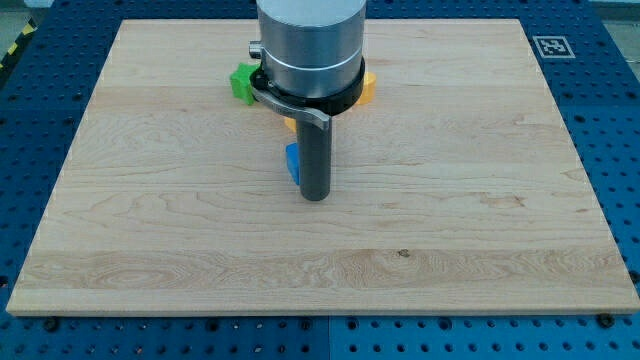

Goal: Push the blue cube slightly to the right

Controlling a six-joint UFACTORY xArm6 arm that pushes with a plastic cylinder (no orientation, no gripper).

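One rod, no hand on this arm, so no spread or pinch state to tell. My tip (315,197) is down on the wooden bench (480,200), near its middle. Blue cube (292,163) is mostly hidden, just a sliver showing at the rod's left edge, touching or just beside it, slightly above my tip. Green block (242,82) lies further up, to the tip's upper left. Orange block (368,87) peeks out upper right behind the arm, shape unclear.

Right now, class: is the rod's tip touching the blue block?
Cannot tell. In the camera view my tip overlaps the blue block's right side, hiding any contact or gap.
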